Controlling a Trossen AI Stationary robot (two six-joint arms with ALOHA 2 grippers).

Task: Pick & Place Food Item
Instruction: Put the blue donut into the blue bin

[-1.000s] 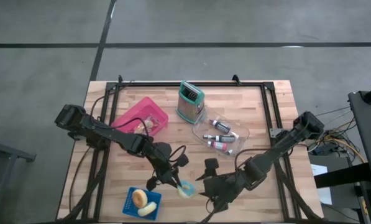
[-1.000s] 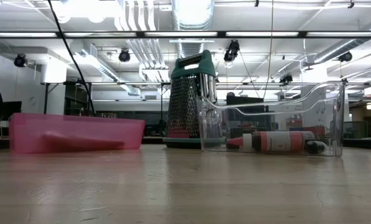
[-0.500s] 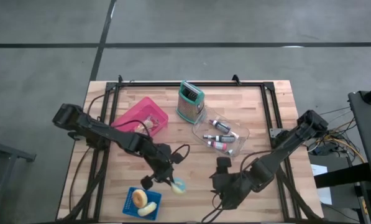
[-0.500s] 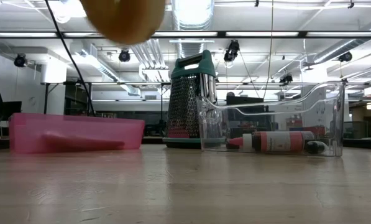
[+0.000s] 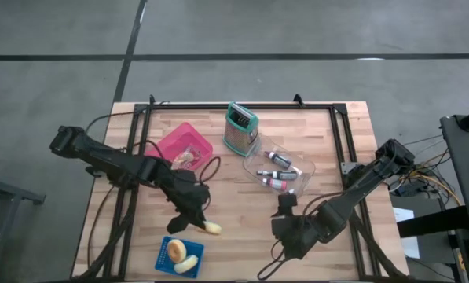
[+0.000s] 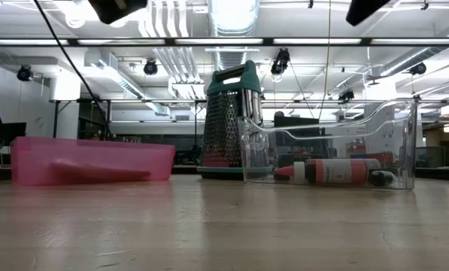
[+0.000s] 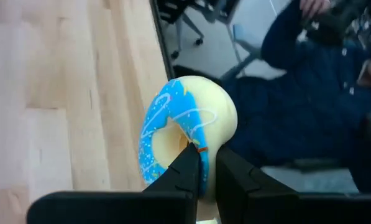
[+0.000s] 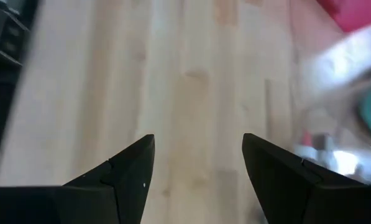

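My left gripper (image 5: 205, 225) is shut on a doughnut with blue icing (image 7: 188, 127) near the table's near edge, just right of a blue plate (image 5: 193, 247). The doughnut shows cream-coloured in the high view (image 5: 213, 229). The plate holds a plain doughnut (image 5: 175, 251) and a pale yellow piece (image 5: 187, 265). My right gripper (image 5: 280, 228) is open and empty to the right of the doughnut; its two fingers stand wide apart in the right wrist view (image 8: 197, 143). My left gripper pinches the doughnut's ring (image 7: 204, 169) at its lower side, one finger (image 7: 186, 160) at the hole and the other (image 7: 229, 167) outside the ring. The doughnut stands on edge above the fingertips, lifted clear of the table.
A pink bin (image 5: 185, 147), a metal grater with a green top (image 5: 239, 130) and a clear tray of small bottles (image 5: 280, 169) stand on the far half of the table. A person in dark blue (image 7: 309, 93) is beyond the near edge.
My left gripper has carried the doughnut toward the table's left edge, closer to the blue plate; the doughnut has turned, so its cream side now faces up instead of the blue icing. My right gripper has drawn back toward the right, away from the doughnut.
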